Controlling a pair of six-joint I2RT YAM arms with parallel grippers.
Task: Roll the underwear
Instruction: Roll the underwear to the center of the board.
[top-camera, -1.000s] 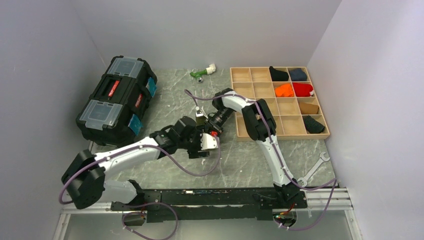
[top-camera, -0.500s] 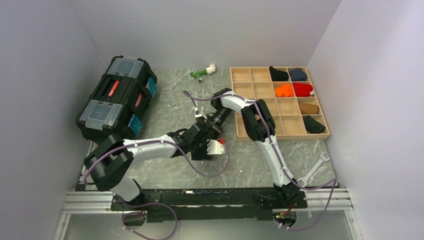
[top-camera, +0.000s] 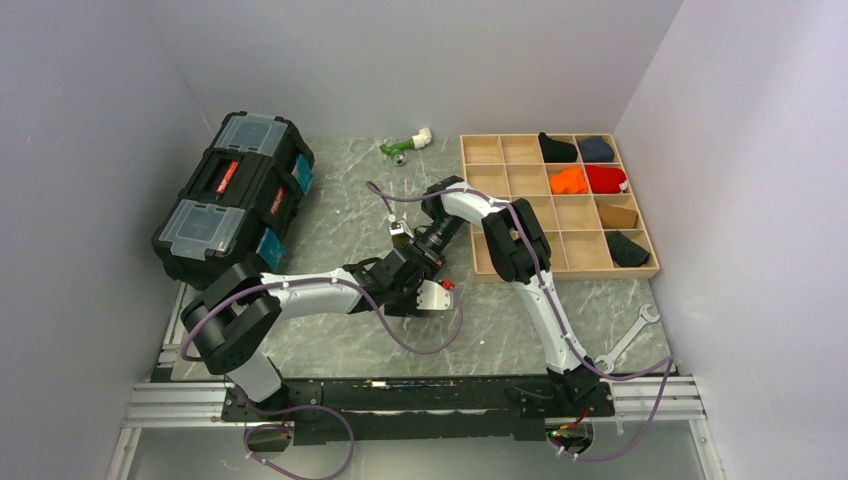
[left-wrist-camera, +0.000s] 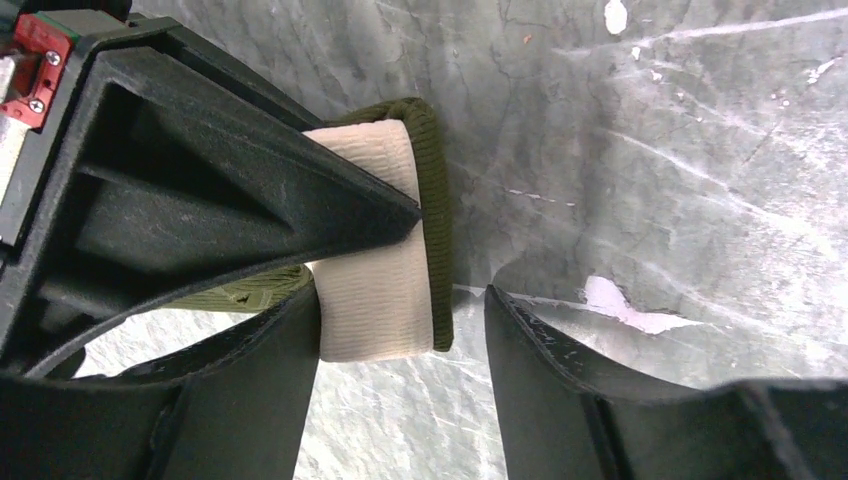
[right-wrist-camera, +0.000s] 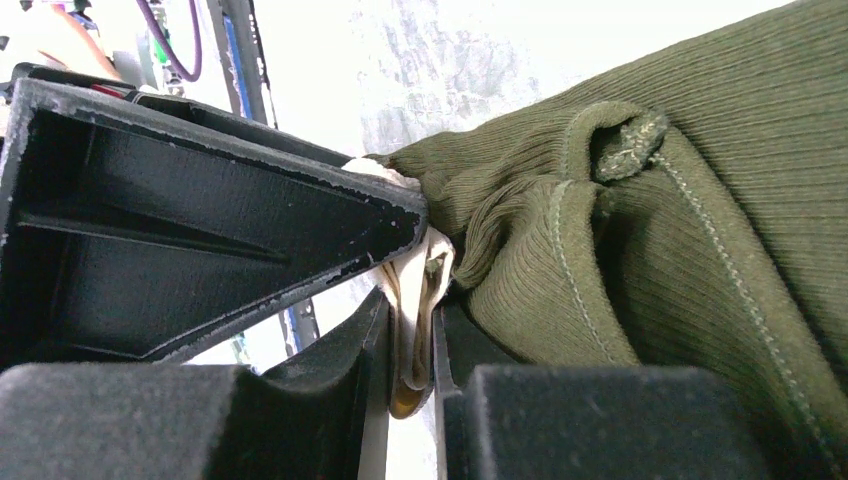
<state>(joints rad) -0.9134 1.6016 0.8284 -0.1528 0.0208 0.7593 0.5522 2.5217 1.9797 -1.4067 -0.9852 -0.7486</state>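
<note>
Now, right pincer (right-wrist-camera: 410, 335) clenched on underwear (right-wrist-camera: 650, 250) waistband, left pincer (left-wrist-camera: 400, 300) parted around it.

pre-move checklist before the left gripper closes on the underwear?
1. Pinch by right gripper on the waistband: ok.
2. The underwear sits between the left gripper jaws: ok.
3. Left jaws touching cloth on both sides: not ok, gap on one side.
4. Roll tight: cannot tell; cloth looks bunched in the right wrist view.
5. Cloth visible from overhead: not ok, the arms cover it.
</note>
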